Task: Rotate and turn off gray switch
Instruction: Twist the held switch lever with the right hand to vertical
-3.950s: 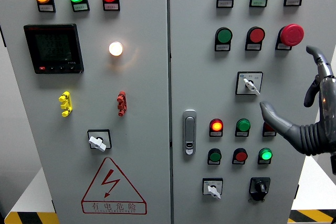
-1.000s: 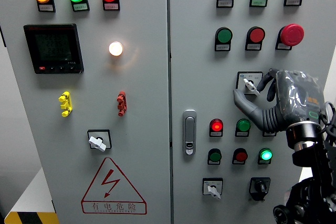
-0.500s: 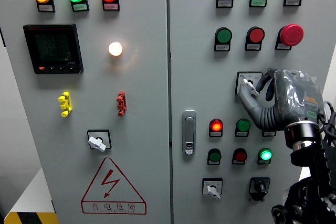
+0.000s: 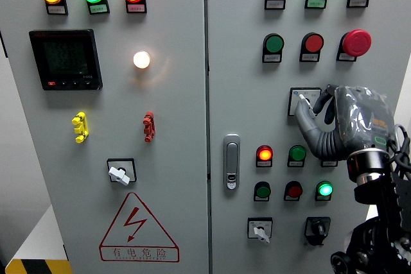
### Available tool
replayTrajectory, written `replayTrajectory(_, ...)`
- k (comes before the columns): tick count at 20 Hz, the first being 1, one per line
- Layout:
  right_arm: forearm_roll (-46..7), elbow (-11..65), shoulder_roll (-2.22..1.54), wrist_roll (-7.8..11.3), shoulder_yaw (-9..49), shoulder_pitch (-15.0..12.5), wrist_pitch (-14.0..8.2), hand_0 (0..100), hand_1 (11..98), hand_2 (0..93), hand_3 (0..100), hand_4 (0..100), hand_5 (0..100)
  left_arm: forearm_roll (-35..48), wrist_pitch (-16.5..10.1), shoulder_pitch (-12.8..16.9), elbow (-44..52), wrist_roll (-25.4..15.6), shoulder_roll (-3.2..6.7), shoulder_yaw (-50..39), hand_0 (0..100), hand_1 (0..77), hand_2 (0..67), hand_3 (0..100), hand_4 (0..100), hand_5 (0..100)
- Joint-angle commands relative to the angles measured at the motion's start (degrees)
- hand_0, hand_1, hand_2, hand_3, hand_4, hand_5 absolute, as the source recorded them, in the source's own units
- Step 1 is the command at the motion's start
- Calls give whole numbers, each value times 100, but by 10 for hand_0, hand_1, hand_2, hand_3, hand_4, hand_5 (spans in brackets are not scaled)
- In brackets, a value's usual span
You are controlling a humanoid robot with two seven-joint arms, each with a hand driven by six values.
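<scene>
on the gray switch (image 4: 304, 100), right hand (image 4: 327, 120) curled

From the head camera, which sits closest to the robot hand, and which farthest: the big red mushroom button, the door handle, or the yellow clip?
1. Big red mushroom button: upper right, just above the right robot hand.
2. Door handle: middle of the panel, to the hand's lower left.
3. Yellow clip: far over on the left door.

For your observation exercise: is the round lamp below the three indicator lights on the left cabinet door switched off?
No, the round lamp glows bright white and casts a warm halo on the left cabinet door.
</scene>
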Motion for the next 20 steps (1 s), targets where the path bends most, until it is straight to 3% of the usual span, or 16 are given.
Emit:
replayTrajectory(1, -13, 0, 0, -10, 0, 4, -1, 728, 335, 699, 870, 1000, 981, 0, -9, 0, 0, 0, 0, 0, 340, 0, 123, 222, 119, 122)
replayTrajectory(12, -30, 9, 0, -36, 0, -4, -1, 785, 319, 688, 874, 1000, 982, 0, 0, 0, 0, 0, 0, 0, 340, 0, 123, 223, 119, 122)
replayTrajectory(13, -30, 9, 0, -36, 0, -4, -1, 832, 279, 637, 874, 1000, 982, 0, 0, 0, 0, 0, 0, 0, 340, 0, 123, 223, 119, 122)
replayTrajectory(14, -30, 9, 0, -36, 0, -13, -1, 798, 207, 579, 874, 1000, 982, 0, 0, -9, 0, 0, 0, 0, 340, 0, 123, 223, 119, 122)
replayTrajectory(15, -30, 9, 0, -36, -9, -13, -1, 687, 207, 574, 874, 1000, 982, 0, -9, 0, 0, 0, 0, 0, 340, 0, 123, 223, 119, 122)
replayTrajectory(16, -30, 9, 0, -36, 0, -13, -1, 70, 257, 564, 873, 1000, 981, 0, -1, 0, 0, 0, 0, 0, 340, 0, 123, 223, 119, 122)
replayTrajectory(17, -30, 17, 9, -36, 0, -22, -1, 0, 275, 558, 872, 1000, 981, 0, 0, 0, 0, 0, 0, 0, 340, 0, 123, 223, 119, 122)
replayTrajectory(20, -39, 17, 9, -36, -9, -22, -1, 0, 315, 554, 870, 1000, 980, 0, -1, 0, 0, 0, 0, 0, 341, 0, 123, 223, 119, 122)
